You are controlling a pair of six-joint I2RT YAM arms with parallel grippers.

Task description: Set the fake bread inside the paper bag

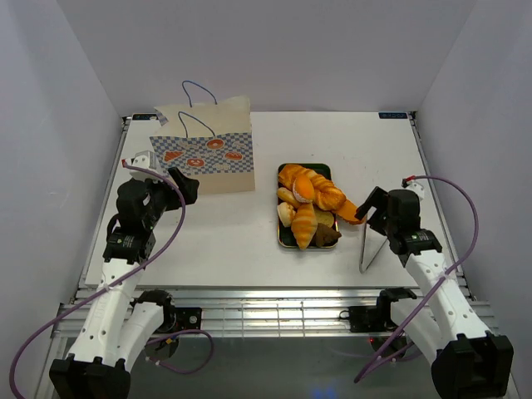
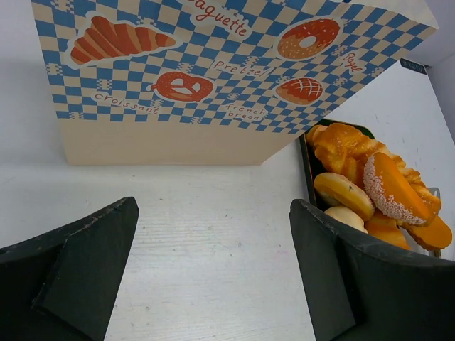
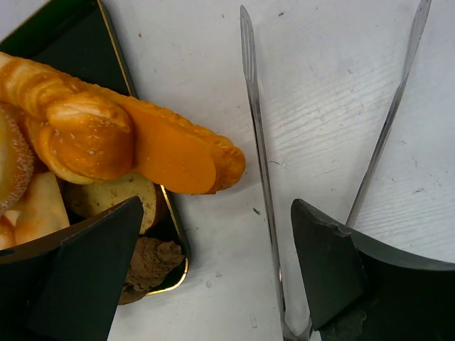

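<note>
Top view: the paper bag (image 1: 204, 154) stood upright at the far left of the table (image 1: 357, 141), and the fake bread (image 1: 309, 199) lay heaped in the dark green tray (image 1: 285, 239) to its right, with metal tongs (image 1: 366, 245) beside the tray. Left wrist view: the left gripper (image 2: 213, 273) was spread wide and empty, facing the bag's checkered band. Right wrist view: the right gripper (image 3: 217, 273) was spread wide, holding nothing, with one tong arm showing between its fingers beside a long orange loaf (image 3: 174, 153) overhanging the tray rim.

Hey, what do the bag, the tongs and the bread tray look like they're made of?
Paper bag: matte tan kraft paper, printed checks, creased folds. Tongs: thin bright metal, probably steel, silvery glints. Tray: glossy dark green with a gold rim, perhaps enamelled metal; plastic is possible.
</note>
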